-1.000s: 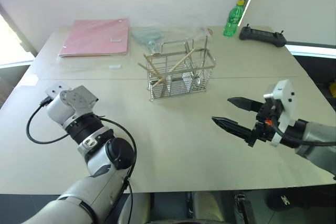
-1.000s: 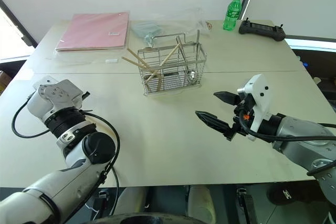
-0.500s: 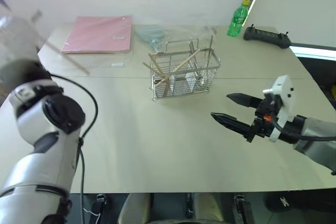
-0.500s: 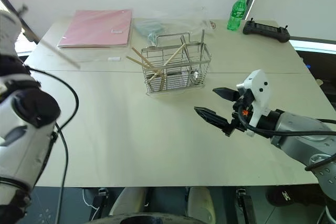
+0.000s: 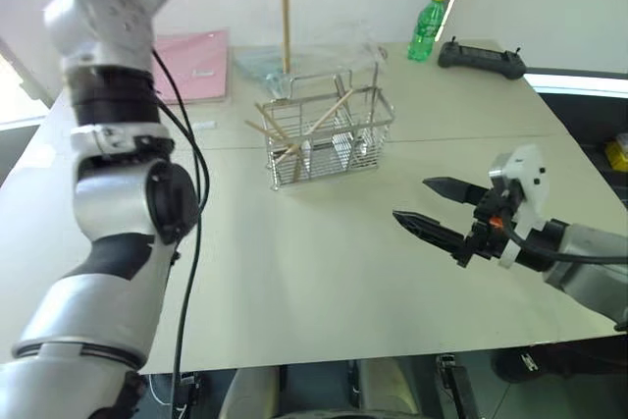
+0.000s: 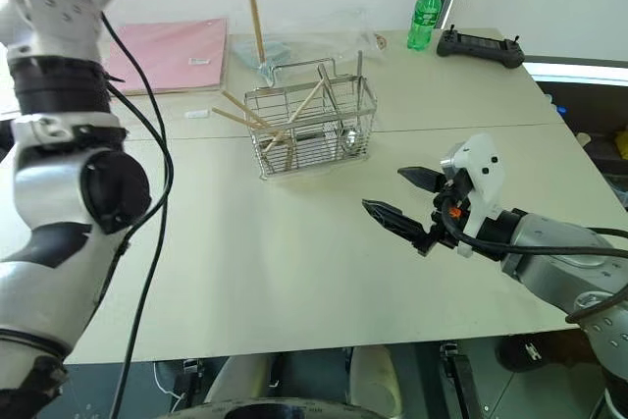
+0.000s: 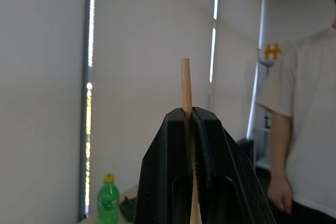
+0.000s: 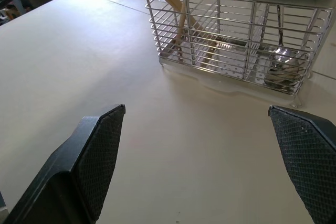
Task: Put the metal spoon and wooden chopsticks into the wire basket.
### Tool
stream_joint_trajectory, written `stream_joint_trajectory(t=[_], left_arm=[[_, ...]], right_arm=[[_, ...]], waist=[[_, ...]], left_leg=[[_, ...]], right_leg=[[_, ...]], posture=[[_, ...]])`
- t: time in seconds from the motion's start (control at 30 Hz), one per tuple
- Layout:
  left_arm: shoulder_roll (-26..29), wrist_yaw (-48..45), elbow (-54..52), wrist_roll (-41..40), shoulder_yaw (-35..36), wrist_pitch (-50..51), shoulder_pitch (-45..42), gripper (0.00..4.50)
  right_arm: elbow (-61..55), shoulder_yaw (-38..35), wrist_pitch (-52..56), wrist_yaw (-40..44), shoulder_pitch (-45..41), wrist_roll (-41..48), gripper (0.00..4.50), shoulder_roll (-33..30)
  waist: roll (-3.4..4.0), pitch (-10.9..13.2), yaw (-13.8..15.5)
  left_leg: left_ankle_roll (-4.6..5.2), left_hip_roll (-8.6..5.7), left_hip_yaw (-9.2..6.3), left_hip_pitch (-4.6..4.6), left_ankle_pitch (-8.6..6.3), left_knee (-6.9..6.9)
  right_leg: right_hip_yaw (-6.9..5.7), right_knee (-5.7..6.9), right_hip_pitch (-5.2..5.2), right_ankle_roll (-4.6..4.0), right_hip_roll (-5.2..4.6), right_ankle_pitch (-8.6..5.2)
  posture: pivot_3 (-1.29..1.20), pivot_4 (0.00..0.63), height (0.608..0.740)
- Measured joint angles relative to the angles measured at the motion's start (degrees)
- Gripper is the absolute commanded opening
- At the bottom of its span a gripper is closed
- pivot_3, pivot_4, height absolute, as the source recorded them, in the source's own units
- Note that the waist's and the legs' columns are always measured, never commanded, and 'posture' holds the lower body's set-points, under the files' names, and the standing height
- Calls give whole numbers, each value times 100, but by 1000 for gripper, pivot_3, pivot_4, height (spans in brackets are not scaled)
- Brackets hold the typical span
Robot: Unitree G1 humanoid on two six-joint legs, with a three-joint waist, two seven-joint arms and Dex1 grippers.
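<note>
Pale wood up high: the left gripper point(image 7: 191, 129) pinches one chopstick point(image 5: 285, 7) upright above the wire basket point(image 5: 329, 139), where other wooden chopsticks point(image 5: 294, 139) and the metal spoon point(image 6: 350, 136) sit. Right gripper point(image 5: 442, 208) hovers spread, empty, near right. Risk: a crooked drop catches the handle or leaning sticks. Green bottle point(image 5: 423, 31) and pink folder point(image 5: 201, 66) stand far, clear.

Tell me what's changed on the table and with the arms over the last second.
The left arm has swung up from low over the left part of the table; its left gripper, shut on a wooden chopstick, now holds it upright above the wire basket. The right gripper stayed open in place. Basket, the chopsticks and metal spoon inside it, pink folder and green bottle are unchanged.
</note>
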Motion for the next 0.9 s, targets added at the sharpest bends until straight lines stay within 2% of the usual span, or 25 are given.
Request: stream_joint_trajectory(t=[0.17, 0.3, 0.4, 0.6, 0.63, 0.8, 0.9], left_arm=[[-136, -81, -433, 196, -531, -327, 501, 32], [-227, 68, -522, 220, -616, -442, 625, 32], [-316, 264, -529, 209, -608, -484, 669, 1021], [-354, 493, -737, 52, -596, -356, 990, 4102], [-341, 495, -811, 16, -598, -303, 1047, 4463], [-95, 618, -1329, -294, -532, 300, 1335, 4463], [270, 420, -1682, -459, -553, 587, 1609, 4463]], right_arm=[[-58, -230, -10, -133, 185, 123, 4500, 0], [-139, -305, -16, -230, 280, 278, 4500, 0], [-143, -373, -51, -311, 287, 336, 4500, -1], [-139, -407, -69, -350, 287, 434, 4500, -33], [-137, -420, -69, -349, 287, 433, 4500, -42], [-69, -440, -70, -268, 285, 425, 4500, -124], [-21, -462, -71, -115, 290, 353, 4500, -240]], waist=[[0, 0, 61], [0, 0, 65], [0, 0, 66], [1, -1, 57], [1, -1, 57], [2, -1, 58], [6, -3, 42]], left_leg=[[1, 1, -2, 4, 1, 10], [2, 1, -5, -1, 0, 8], [5, -1, -4, -1, -1, 8], [5, 0, -4, 2, -1, 8], [5, 0, -4, 2, -1, 8], [5, 1, -4, 3, -1, 9], [5, 1, -3, 5, -1, 7]], right_leg=[[1, 1, 10, -5, 1, 1], [1, -4, 9, -4, 1, 2], [1, -6, 9, -3, 1, 1], [1, -2, 9, -4, 2, 2], [1, -1, 9, -4, 2, 1], [1, 0, 9, -4, 3, 1], [1, 1, 9, -5, 4, 1]], posture=[[0, 150, 709], [0, 150, 709], [0, 150, 709], [0, 150, 709], [0, 150, 709], [0, 150, 709], [0, 150, 709]])
